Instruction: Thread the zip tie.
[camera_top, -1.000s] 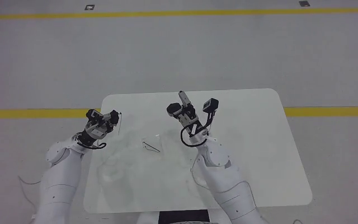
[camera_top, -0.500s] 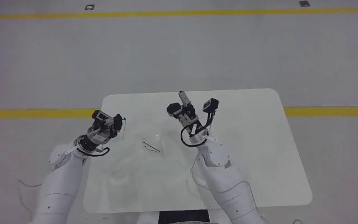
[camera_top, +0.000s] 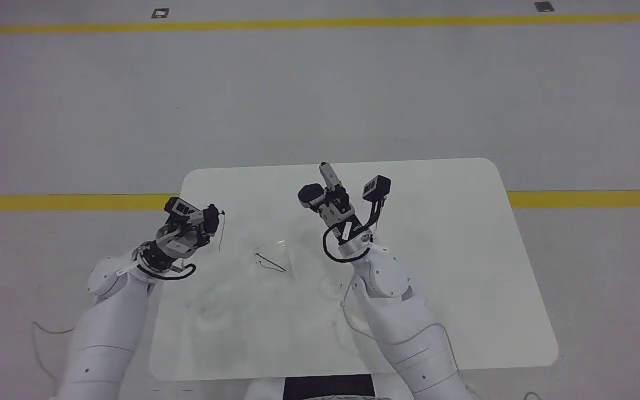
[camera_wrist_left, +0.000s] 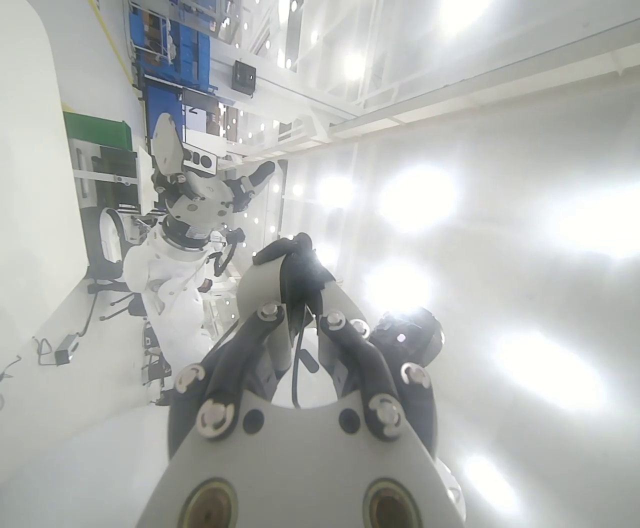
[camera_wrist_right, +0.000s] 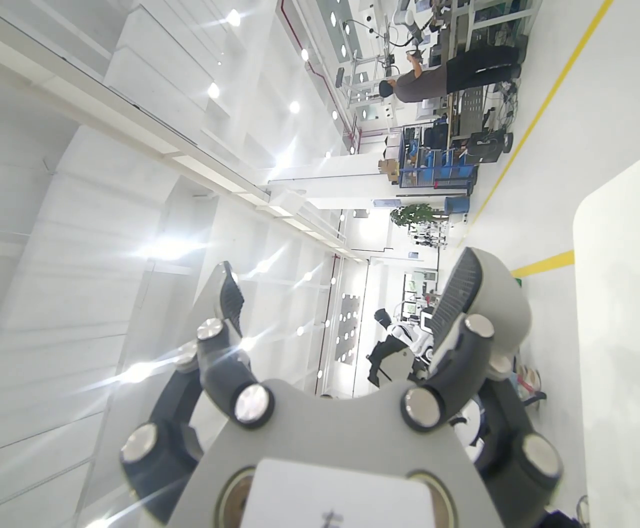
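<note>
Zip tie (camera_top: 221, 229) is pinched tight in the shut left gripper (camera_top: 208, 217), above the table's (camera_top: 450, 260) left side. Its long strap points back toward the robot. The right gripper (camera_wrist_right: 350, 285) waits well apart, its 2 fingers wide open and empty.

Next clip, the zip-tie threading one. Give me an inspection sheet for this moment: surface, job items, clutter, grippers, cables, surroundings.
Surface: white table with rounded corners.
Job's things: thin black zip tie, pinched in the left gripper near the table's left edge.
Clutter: a few thin dark pieces lying on the table between the arms; too small to identify.
Grippers: left shut on the zip tie; right gripper open, holding nothing, off the table.
Cables: right wrist cable and left wrist cable, both black loops beside their arms.
Surroundings: grey floor with yellow floor lines.
</note>
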